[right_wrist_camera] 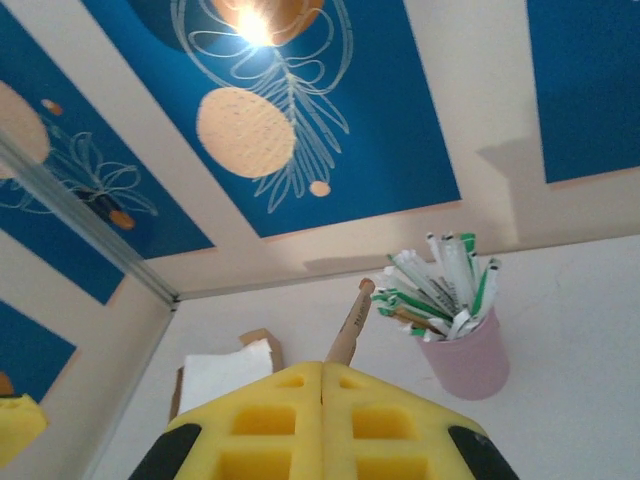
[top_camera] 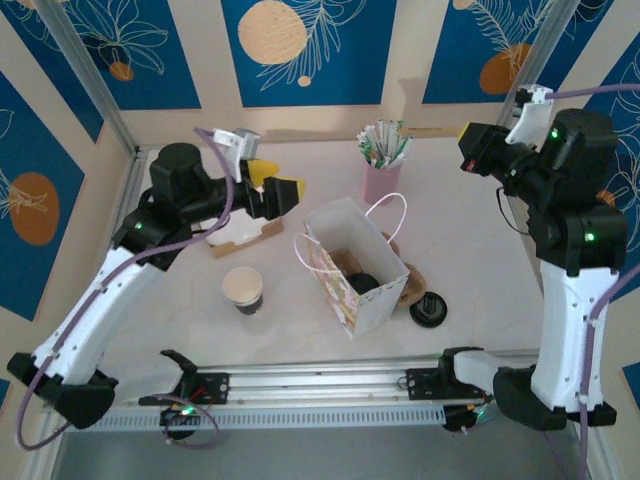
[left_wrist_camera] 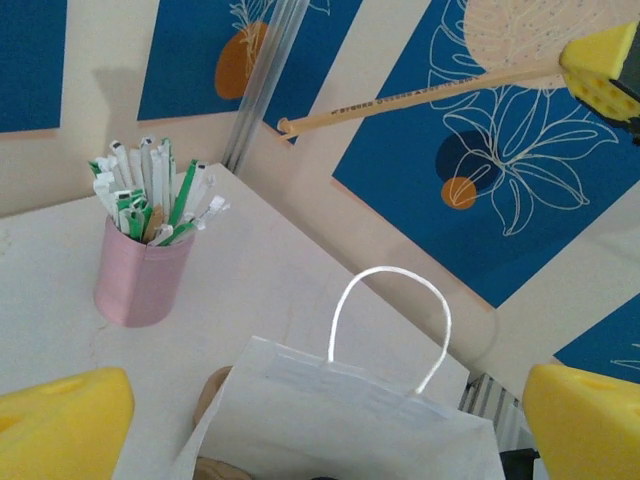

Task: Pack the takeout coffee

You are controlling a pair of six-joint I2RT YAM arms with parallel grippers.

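Note:
The white paper bag (top_camera: pixel 372 300) stands open mid-table. Deep inside it sits the takeout coffee (top_camera: pixel 363 283), of which I see the round black lid. My left gripper (top_camera: pixel 276 191) hovers just left of the bag's mouth, open, with nothing between its yellow fingers (left_wrist_camera: pixel 62 425). The left wrist view looks down on the bag's rim and handle (left_wrist_camera: pixel 390 320). My right gripper (top_camera: pixel 468 137) is raised at the back right. It is shut on a wooden stirrer (right_wrist_camera: pixel 350 322), which points left over the pink cup (top_camera: pixel 382 178).
The pink cup (left_wrist_camera: pixel 140 280) holds several wrapped straws. A lidless paper cup (top_camera: pixel 243 290) stands left of the bag, and a loose black lid (top_camera: pixel 428 308) lies to its right. A napkin box (top_camera: pixel 240 236) sits under the left arm. Brown discs (top_camera: pixel 410 285) lie beside the bag.

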